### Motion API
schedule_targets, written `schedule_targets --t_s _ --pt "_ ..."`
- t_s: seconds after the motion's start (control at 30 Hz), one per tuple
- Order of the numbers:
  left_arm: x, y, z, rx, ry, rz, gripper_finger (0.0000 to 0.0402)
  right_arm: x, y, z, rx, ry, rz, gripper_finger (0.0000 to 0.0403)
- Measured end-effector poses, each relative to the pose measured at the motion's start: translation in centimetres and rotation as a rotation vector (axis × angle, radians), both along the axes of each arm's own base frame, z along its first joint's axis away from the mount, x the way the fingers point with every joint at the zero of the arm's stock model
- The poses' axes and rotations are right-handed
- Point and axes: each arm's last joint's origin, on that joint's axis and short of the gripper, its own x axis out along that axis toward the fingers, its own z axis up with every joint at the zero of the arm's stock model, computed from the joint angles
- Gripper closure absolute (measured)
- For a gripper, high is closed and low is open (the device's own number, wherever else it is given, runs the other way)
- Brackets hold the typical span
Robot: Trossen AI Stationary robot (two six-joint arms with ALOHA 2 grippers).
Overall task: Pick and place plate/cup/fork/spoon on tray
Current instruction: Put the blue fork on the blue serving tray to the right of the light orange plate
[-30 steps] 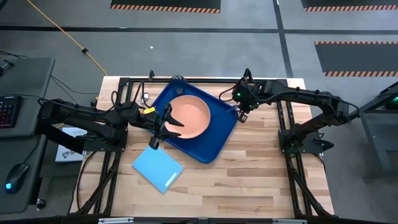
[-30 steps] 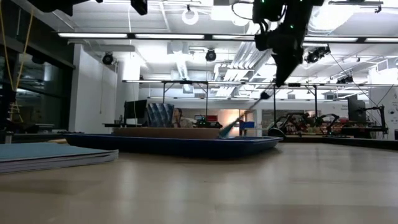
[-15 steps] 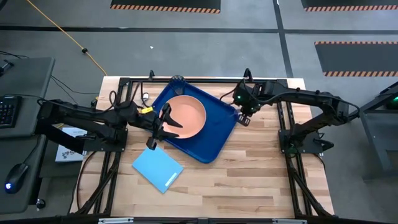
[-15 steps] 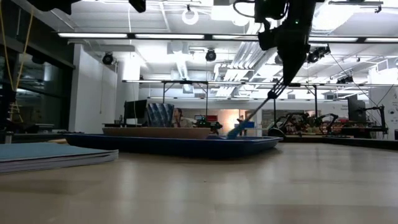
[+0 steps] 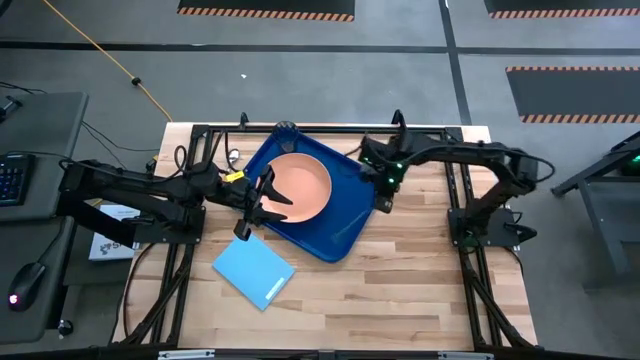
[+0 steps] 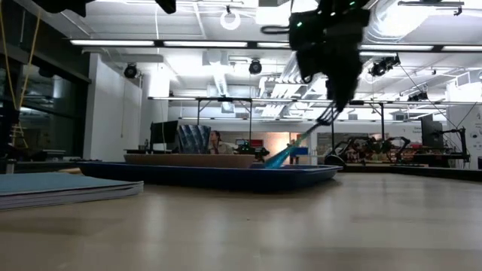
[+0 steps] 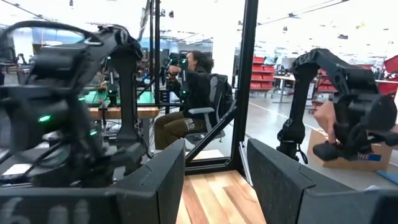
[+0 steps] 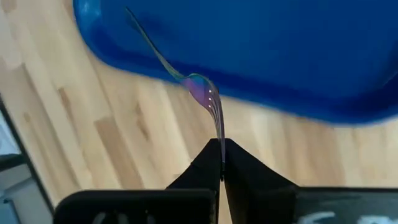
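The dark blue tray (image 5: 340, 225) lies on the table with the salmon-pink plate (image 5: 298, 188) in it. My right gripper (image 5: 383, 200) stands at the tray's right rim, shut on the fork (image 8: 186, 78). In the low view the fork (image 6: 294, 148) slants down from the gripper (image 6: 330, 113) toward the tray (image 6: 211, 175). My left gripper (image 5: 258, 207) is open and empty above the tray's left rim; the left wrist view shows the gap between its fingers (image 7: 214, 180). A small dark round thing (image 5: 287, 127), perhaps the cup, is at the tray's far corner. The spoon lies on the wood just outside the tray's far-left side. My right gripper pinches the tips of the fork's metal tines (image 8: 219, 130) between its two fingers. The fingers point down and lie in line with the fork. The fork hangs slanting below them, its teal handle (image 8: 143, 34) over the tray. Whether the handle end (image 6: 269, 162) touches the tray, I cannot tell.
A light-blue flat rectangle (image 5: 253, 272) lies on the wood near the tray's near-left side. Black frame rails (image 5: 460, 200) run along the table's left, right and far sides. Bare wood lies toward the near edge (image 5: 400, 290). A person sits beyond the table (image 7: 193, 81).
My right gripper has turned at the wrist and moved a little toward the tray, still shut on the fork. The fork has stayed slanted, handle end low at the tray.
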Motion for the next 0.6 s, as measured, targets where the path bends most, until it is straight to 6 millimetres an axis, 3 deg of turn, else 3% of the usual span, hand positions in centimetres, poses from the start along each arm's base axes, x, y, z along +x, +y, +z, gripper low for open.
schedule_targets --t_s 0.33,0.6 --pt "0.0 0.0 0.0 -0.001 0.003 0.000 0.0240 4.4 -3.6 -1.9 0.032 0.085 0.080 0.0403" --pt "0.0 0.0 -0.1 0.000 0.006 0.000 0.0240 4.4 -5.8 -4.2 0.069 0.167 0.043 0.0402"
